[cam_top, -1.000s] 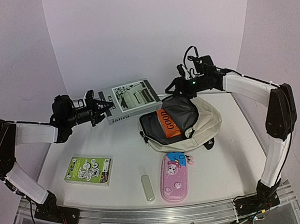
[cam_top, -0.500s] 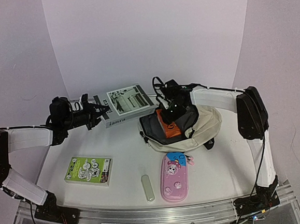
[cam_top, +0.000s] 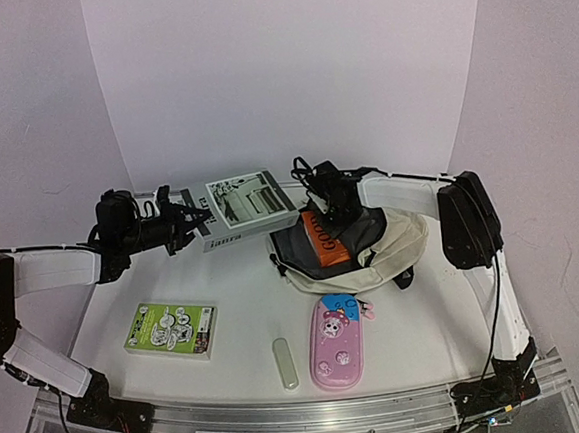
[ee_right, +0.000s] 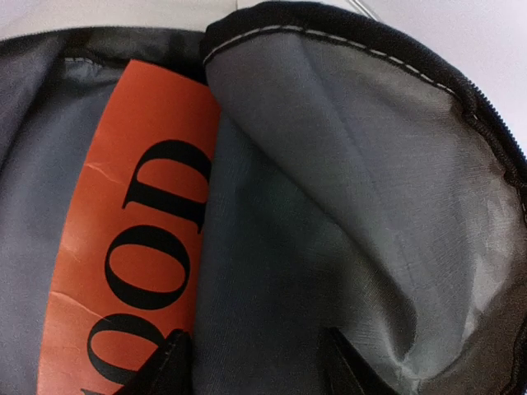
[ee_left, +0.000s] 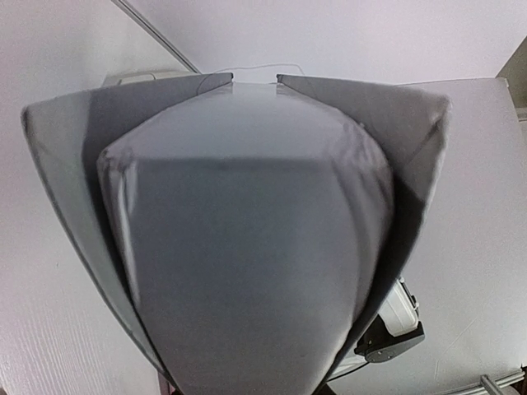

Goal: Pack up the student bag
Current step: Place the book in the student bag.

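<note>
Grey lining sits right under the right end effector (ee_right: 259, 366), its fingers spread apart inside the open mouth of the student bag (cam_top: 396, 236). An orange book (ee_right: 123, 247) is tucked in just beside it. The bag lies on the table (cam_top: 236, 301). The left end effector (cam_top: 194, 220) is pinching a grey-and-white book (cam_top: 253, 194), which reaches toward the bag.

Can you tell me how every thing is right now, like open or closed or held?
student bag, open, lying on the table.
orange book, tucked in the bag, sticking out.
grey book, held by the left hand.
left hand, shut on the grey book.
right hand, open, at the bag's mouth.
green book, lying flat.
pink pencil case, closed, lying flat.
pale green bar, lying flat.
</note>
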You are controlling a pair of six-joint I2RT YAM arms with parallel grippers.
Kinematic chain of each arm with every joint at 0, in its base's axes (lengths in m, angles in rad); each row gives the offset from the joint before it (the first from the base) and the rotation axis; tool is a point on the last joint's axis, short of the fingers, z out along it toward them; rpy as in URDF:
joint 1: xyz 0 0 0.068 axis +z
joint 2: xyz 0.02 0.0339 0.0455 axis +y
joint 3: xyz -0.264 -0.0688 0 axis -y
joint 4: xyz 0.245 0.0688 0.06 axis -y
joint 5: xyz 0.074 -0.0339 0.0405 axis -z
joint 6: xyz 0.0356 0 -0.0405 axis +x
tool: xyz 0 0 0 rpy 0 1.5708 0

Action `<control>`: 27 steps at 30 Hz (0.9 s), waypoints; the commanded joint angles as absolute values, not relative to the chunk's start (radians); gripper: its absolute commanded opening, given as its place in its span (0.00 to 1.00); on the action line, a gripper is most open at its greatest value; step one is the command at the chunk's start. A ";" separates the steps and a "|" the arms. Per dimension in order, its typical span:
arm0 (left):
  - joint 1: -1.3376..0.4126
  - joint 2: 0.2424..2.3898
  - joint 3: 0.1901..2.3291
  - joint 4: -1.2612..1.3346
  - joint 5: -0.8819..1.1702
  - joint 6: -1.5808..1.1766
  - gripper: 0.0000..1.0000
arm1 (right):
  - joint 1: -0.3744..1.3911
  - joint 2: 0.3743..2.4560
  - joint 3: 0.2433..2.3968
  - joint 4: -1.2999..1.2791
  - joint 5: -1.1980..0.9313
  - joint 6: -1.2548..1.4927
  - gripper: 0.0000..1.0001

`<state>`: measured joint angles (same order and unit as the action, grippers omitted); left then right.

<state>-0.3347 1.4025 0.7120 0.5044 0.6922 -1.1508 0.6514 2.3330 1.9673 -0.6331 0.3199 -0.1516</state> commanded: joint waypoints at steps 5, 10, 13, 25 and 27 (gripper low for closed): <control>-0.328 1.395 0.723 0.534 0.710 -1.129 0.19 | 0.652 2.318 2.019 -0.731 0.283 -0.142 0.00; -0.329 1.431 0.708 0.583 0.754 -1.153 0.18 | 0.652 2.223 2.050 -0.748 0.114 -0.072 0.00; -0.332 1.448 0.702 0.604 0.767 -1.163 0.17 | 0.652 2.204 2.079 -0.756 0.045 -0.037 0.00; -0.360 1.666 0.702 0.850 0.809 -1.273 0.16 | 0.648 2.237 2.211 -0.764 0.008 0.050 0.00; -0.360 1.713 0.711 0.891 0.811 -1.298 0.16 | 0.647 2.229 2.212 -0.764 0.008 0.053 0.00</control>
